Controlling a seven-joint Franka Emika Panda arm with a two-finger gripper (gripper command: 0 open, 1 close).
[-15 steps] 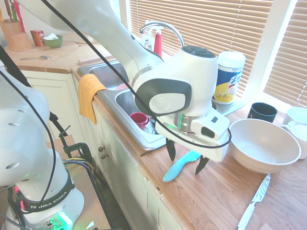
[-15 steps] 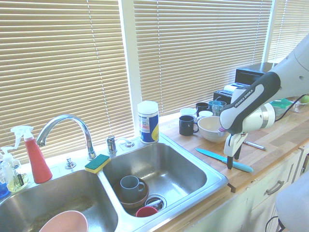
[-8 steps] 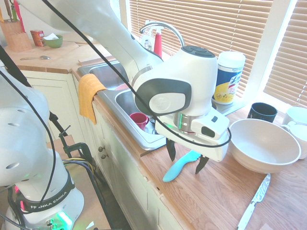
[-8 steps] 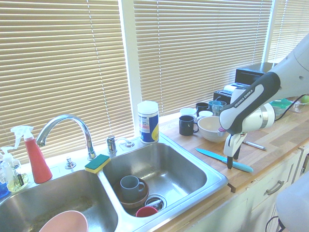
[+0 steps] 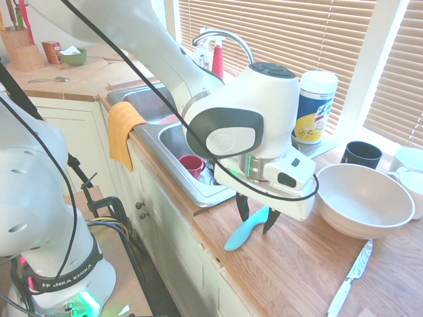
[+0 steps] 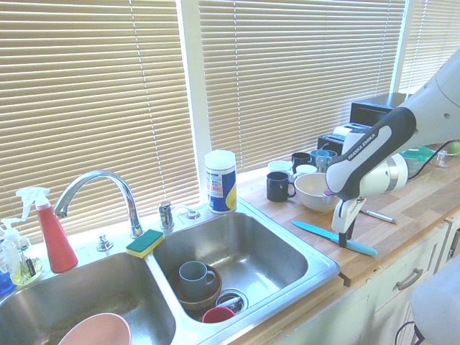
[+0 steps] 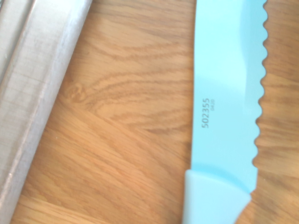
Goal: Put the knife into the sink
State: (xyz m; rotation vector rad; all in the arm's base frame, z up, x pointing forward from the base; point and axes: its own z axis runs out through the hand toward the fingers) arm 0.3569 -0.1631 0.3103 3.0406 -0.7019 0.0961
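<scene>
On the wooden counter (image 5: 264,277) | knife (image 5: 248,229) flat between hand (image 5: 254,220) fingers | part-open, not yet clamped

Turquoise knife (image 5: 246,230); shiny grey sink (image 6: 302,248)

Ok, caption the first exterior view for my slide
Gripper straddling the turquoise knife on the wooden counter beside the sink.

Slatted blinds (image 6: 287,79) covered the windows, bright daylight glowing through; a wooden counter (image 5: 277,264) ran beneath them; cream cabinets (image 5: 172,244) stood below; a second wooden counter (image 5: 73,82) lay further off, sunlit.
</scene>
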